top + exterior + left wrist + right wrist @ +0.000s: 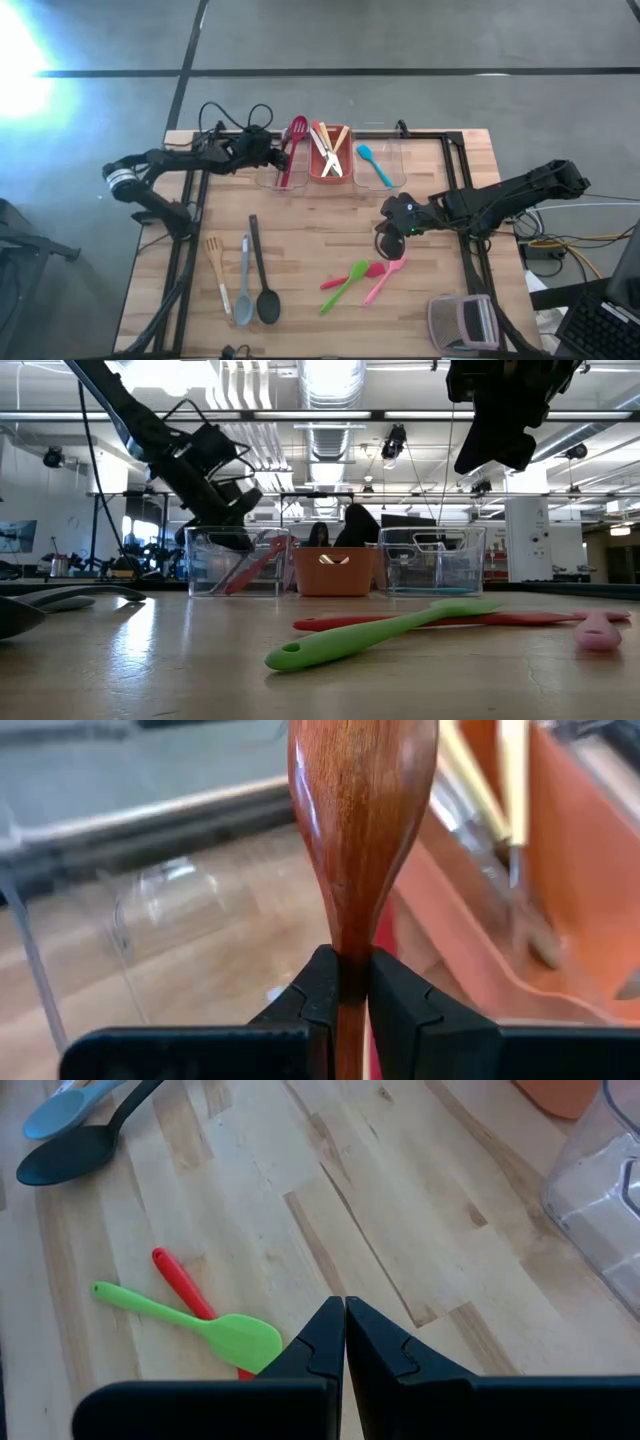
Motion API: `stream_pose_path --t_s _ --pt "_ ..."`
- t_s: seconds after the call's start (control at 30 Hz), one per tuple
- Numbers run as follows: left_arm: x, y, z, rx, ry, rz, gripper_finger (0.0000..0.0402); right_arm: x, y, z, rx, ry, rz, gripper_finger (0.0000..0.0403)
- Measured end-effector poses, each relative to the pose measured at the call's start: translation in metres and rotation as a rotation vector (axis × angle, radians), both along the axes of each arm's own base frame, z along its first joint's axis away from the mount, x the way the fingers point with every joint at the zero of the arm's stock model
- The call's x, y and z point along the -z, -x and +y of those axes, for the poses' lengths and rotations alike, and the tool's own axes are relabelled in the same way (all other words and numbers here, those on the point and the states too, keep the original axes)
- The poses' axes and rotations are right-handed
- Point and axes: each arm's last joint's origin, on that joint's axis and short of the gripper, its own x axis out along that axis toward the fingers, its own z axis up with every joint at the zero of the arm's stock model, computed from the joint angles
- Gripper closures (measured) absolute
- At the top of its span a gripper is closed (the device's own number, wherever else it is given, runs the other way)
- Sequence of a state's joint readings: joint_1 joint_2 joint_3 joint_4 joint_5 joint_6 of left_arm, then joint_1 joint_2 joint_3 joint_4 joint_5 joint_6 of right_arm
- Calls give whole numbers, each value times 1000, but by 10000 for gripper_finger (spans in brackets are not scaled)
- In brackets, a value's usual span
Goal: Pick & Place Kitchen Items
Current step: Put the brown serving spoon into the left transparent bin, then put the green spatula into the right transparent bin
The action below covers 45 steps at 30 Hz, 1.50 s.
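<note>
Wooden spoon point(362, 830) sits pinched by its neck in your left gripper point(350, 982), fingers closed tight on it, poised over the clear bin point(272, 180) beside the red utensil point(293, 150), likely for a drop. Your right gripper point(345, 1330) hovers empty, fingers shut, above the worktop point(300, 250) near the green spoon point(190, 1320).

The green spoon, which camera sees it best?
The low view: the green spoon lies right in front, whole, handle to bowl. The high view shows it small beside the red and pink spoons. The right wrist view shows it partly behind the fingers. The left wrist view misses it.
</note>
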<state>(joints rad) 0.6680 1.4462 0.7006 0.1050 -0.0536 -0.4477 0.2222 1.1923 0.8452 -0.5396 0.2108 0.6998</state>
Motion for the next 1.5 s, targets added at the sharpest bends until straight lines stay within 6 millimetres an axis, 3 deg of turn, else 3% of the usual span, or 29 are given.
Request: stream_pose_path --t_s 0.2,0.43,0.83,1.17,1.5 --pt "17 0 7 -21 68 24 365 0 0 0 0 0 0 394" --pt "19 0 10 -16 91 12 361 0 0 0 0 0 0 394" --pt "6 0 9 -8 81 -28 262 0 0 0 -1 1 0 394" --pt "-29 7 -1 95 30 -153 195 0 0 0 -3 3 1 394" --pt "-83 29 -28 232 -42 -345 195 0 0 0 -3 2 2 394"
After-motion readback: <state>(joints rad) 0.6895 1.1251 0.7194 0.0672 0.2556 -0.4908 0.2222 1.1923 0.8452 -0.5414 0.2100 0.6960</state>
